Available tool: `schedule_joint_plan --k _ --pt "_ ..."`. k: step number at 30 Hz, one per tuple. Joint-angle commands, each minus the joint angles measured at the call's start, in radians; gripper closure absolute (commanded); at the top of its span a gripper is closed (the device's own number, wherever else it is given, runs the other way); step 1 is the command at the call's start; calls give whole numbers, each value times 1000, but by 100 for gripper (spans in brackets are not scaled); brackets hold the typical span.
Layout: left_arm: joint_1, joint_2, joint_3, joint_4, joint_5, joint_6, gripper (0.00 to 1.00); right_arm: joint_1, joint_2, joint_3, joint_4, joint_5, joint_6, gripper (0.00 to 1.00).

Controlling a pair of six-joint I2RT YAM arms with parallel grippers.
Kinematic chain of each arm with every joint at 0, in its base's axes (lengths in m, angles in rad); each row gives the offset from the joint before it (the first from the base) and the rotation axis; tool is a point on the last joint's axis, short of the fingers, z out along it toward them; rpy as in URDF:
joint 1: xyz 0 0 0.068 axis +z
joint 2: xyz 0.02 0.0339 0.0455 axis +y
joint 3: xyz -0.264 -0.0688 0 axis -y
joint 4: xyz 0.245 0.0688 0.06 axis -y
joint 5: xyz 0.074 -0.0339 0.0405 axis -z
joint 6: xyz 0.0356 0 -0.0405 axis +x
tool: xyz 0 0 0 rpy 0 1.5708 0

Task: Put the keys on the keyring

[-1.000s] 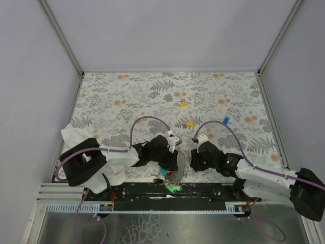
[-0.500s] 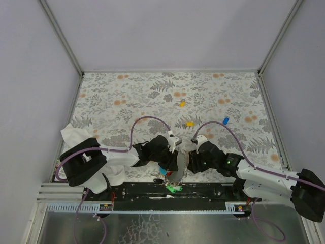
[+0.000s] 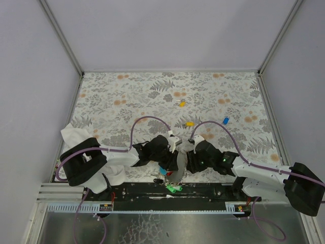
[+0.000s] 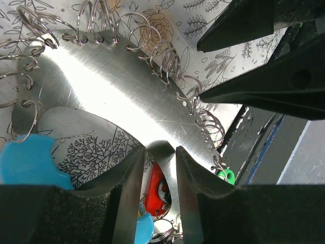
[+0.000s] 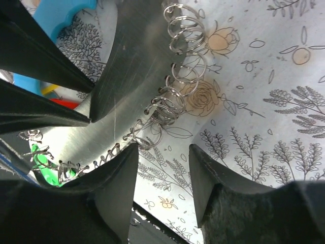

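Clamping the inner edge of the keyring, the left end effector has its two fingers drawn close on a thin lip of the metal. The keyring is a curved, shiny grey strip lying on the floral counter at its near edge, between the two arms. Many small wire rings are threaded along its outer edge, and a light-blue section shows at one end.

The right end effector sits at that outer edge with its jaws apart and nothing gripped between them. One wire ring lies just beside the tip of one finger; whether it touches cannot be told. In the left wrist view, the right arm's two dark fingers point at the row of rings from the opposite side, one tip very near a ring.

A red key lies just beyond the left fingers, partly under the strip. A green key sits near the strip's other end, by the counter's near edge. Whether either hangs on a ring is unclear. Farther out, well apart from the keyring, a yellow key, a second yellow key and a blue key lie loose on the counter. A white cloth is bunched beside the left arm's base.
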Motion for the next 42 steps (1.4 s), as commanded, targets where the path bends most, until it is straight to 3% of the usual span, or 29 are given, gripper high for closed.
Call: schedule_joint_plan --k 1,18,25,30,36,42 --pt "-2 10 18 10 11 19 69 9 6 29 -24 69 4 51" --pt "-2 15 15 9 35 34 69 7 -28 47 -5 156 19 61" --pt "-2 9 13 4 39 34 70 8 53 83 8 157 -11 61" --pt "-1 4 13 9 33 30 70 8 -11 89 -57 188 -4 61" --pt "-1 8 16 13 18 22 70 7 -121 62 -107 72 31 64" --pt "2 11 16 23 23 17 70 8 -93 15 -59 -34 83 71"
